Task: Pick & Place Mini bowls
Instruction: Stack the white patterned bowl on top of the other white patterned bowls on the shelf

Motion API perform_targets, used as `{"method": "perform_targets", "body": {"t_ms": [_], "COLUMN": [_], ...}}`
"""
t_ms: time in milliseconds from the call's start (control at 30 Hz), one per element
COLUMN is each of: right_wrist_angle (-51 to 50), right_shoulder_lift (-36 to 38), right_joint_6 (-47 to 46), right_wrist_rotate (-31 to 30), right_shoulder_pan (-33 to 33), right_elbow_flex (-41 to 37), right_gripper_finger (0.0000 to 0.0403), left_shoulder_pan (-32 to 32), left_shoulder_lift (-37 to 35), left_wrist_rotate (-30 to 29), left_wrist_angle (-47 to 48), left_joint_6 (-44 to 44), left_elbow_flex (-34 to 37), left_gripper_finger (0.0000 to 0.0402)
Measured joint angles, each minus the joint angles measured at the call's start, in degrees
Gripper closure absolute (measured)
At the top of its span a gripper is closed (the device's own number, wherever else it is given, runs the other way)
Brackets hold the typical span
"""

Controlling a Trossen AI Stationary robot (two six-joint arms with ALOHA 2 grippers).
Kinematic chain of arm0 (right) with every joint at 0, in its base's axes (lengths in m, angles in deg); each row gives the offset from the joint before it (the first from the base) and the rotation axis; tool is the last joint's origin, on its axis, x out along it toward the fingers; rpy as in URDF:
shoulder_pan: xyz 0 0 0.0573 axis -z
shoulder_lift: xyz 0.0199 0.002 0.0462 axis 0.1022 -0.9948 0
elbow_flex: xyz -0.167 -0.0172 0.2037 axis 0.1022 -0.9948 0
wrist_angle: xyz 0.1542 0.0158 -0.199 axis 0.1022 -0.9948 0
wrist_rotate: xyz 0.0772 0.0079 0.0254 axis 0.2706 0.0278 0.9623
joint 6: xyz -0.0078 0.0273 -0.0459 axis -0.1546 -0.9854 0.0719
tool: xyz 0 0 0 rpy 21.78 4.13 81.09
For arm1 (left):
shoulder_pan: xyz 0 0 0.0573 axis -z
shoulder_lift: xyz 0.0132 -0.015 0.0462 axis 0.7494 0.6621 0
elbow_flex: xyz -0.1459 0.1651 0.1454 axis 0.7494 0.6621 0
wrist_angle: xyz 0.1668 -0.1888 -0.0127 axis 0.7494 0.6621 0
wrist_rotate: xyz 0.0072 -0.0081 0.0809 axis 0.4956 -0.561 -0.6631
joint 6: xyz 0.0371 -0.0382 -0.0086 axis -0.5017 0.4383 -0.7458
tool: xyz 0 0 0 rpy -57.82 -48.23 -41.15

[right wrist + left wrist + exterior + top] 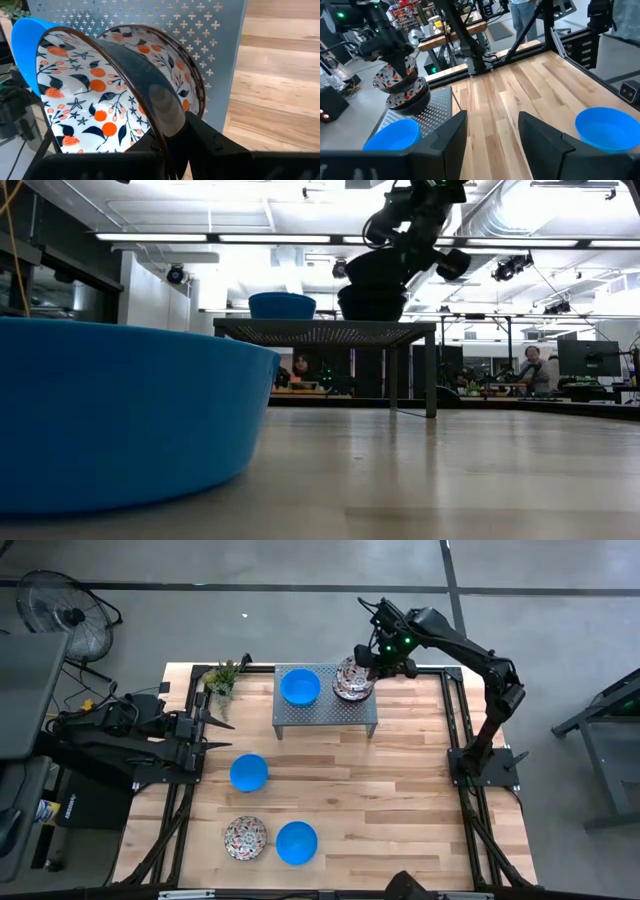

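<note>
Floral-patterned and tilted, a mini bowl [95, 100] is pinched by its rim in the right gripper [372, 658], whose fingers are closed narrowly on the bowl's wall. It is held just above a second floral bowl [412, 98] that sits on the perforated metal riser [325, 712] at the far side of the desk [400, 800]. In the left wrist view the held bowl is seen leaning over the seated one, close enough that contact cannot be ruled out. Beside them on the riser a blue bowl [299, 687] is resting. Down on the wooden desk, another blue bowl [248, 772] is placed near the middle-left, and nearer the front edge a third floral bowl [245, 837] and a blue bowl [296, 842] are set side by side. A small potted plant [222, 678] is seen at the far left corner. The left gripper [215, 732] is parked at the desk's left edge, fingers partly open and nothing held.
</note>
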Motion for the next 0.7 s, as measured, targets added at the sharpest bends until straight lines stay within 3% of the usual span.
{"method": "perform_targets", "body": {"t_ms": [700], "right_wrist_angle": [2.4], "right_shoulder_lift": [-0.3], "right_joint_6": [-3.9], "right_wrist_rotate": [-3.1], "right_shoulder_pan": [-2.7], "right_elbow_flex": [0.0], "right_gripper_finger": [0.0370], "left_shoulder_pan": [0.0], "left_shoulder_lift": [0.0], "left_wrist_rotate": [0.1], "left_wrist_angle": [0.5], "left_joint_6": [1.0], "left_elbow_flex": [0.0], "left_gripper_finger": [0.0229]}}
